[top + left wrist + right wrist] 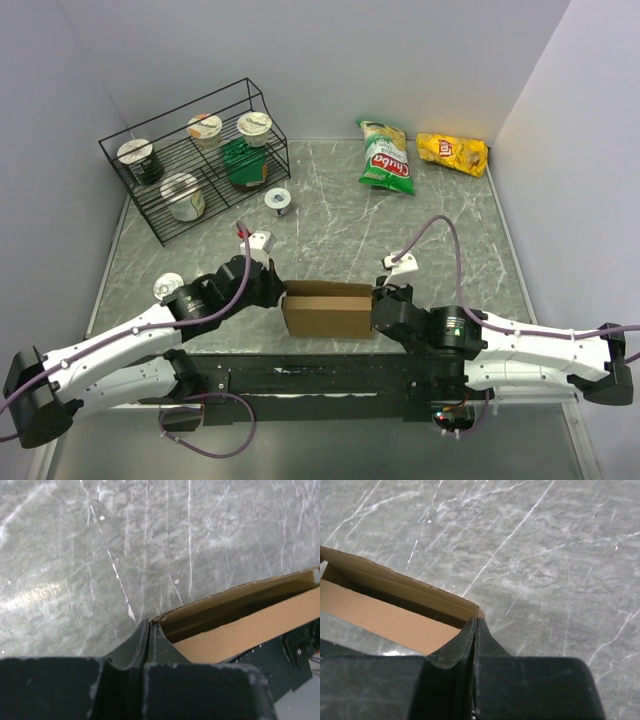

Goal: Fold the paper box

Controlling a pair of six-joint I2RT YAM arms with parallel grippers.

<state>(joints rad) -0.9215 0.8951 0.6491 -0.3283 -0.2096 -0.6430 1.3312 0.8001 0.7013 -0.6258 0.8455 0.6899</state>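
Observation:
The paper box (327, 310) is plain brown cardboard, standing open-topped at the near middle of the table between both arms. My left gripper (281, 294) is at its left end. In the left wrist view the fingers (135, 645) are pressed together at the box's far left corner (159, 617), one finger inside the box (250, 625) and one outside. My right gripper (376, 303) mirrors this at the right end: its tips (476, 621) close on the far right corner, beside the box (385, 617). The end walls are hidden behind the fingers.
A black wire rack (190, 170) with several cups stands at the back left. A small white cup (277, 200) sits beside it and another (167, 286) near the left arm. A green chip bag (386, 158) and a yellow one (452, 152) lie at the back right.

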